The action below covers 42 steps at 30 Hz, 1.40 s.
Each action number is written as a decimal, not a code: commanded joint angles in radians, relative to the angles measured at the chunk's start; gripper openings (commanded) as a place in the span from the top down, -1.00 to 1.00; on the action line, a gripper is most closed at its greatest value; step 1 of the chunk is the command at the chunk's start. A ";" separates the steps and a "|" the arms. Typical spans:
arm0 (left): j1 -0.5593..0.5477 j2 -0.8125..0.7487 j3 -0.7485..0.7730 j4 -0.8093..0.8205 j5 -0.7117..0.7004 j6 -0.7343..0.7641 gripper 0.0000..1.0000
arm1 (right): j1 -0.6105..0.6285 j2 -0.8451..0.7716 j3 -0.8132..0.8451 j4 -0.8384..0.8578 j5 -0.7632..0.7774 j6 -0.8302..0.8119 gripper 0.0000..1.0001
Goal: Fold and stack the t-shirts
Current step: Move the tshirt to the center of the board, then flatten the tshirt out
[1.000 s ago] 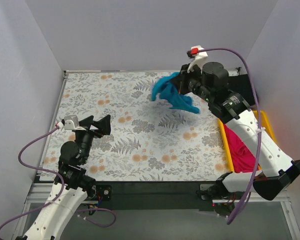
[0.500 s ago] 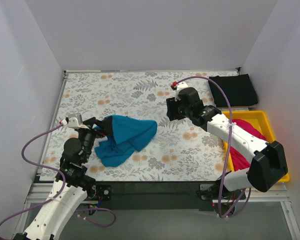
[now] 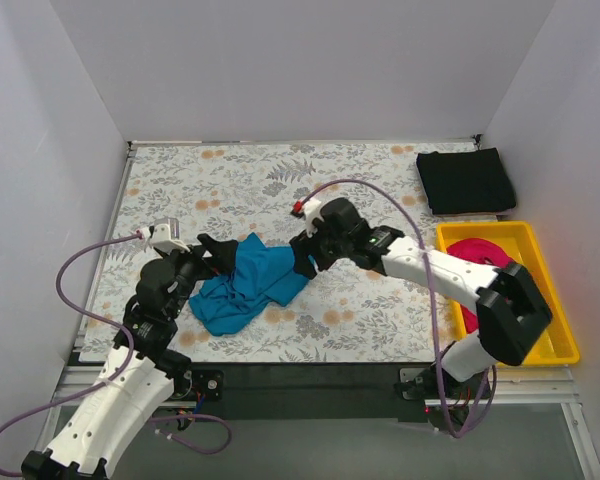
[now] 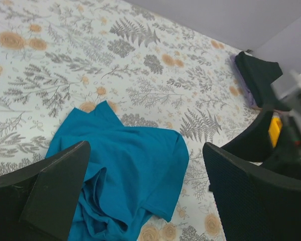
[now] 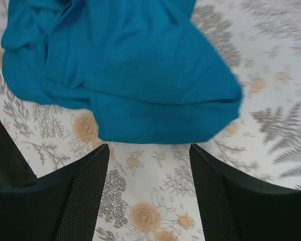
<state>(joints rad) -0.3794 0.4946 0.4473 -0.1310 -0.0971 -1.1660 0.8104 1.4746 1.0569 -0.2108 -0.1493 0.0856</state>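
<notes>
Clutter around the teal shirt (image 3: 248,287) is limited to three items. You will find the black shirt (image 3: 467,181) lying flat, well to its far right. The tray (image 3: 545,340) sits to its right, nearer than the black shirt. The pink shirt (image 3: 480,250) lies bunched in the tray.

The teal shirt lies crumpled on the floral cloth (image 3: 210,180), with folds along its near left part.

The left gripper (image 3: 215,254) stands at the teal shirt's left edge, jaws spread wide and grasping nothing. The right gripper (image 3: 305,258) stands at its right edge, jaws apart and released, with bare cloth between the fingers (image 5: 85,201).

Note the right arm (image 3: 430,270): it crosses the tray's left rim and covers part of the pink shirt. A purple cable (image 3: 380,190) arcs above it.

In the left wrist view, a finger hides the teal shirt's near left corner. In the right wrist view, the shirt's right edge is blurred.
</notes>
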 commanded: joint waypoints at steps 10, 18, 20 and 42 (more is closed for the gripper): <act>-0.003 0.085 0.067 -0.211 -0.122 -0.126 -0.88 | 0.063 0.406 0.144 0.053 0.065 -0.118 -0.40; -0.001 0.096 0.051 -0.217 -0.118 -0.121 -0.87 | -0.249 0.386 0.126 0.028 0.085 -0.063 -0.39; -0.001 0.108 0.048 -0.216 -0.112 -0.127 -0.87 | -0.249 0.301 0.127 0.030 0.056 -0.082 -0.39; -0.001 0.156 0.042 -0.174 -0.095 -0.113 -0.86 | 0.041 0.523 0.451 -0.012 -0.022 -0.241 -0.36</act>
<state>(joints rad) -0.3798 0.6483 0.4740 -0.3271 -0.1978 -1.2900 0.8318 1.9766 1.4384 -0.1883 -0.1741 -0.1226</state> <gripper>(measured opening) 0.927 0.693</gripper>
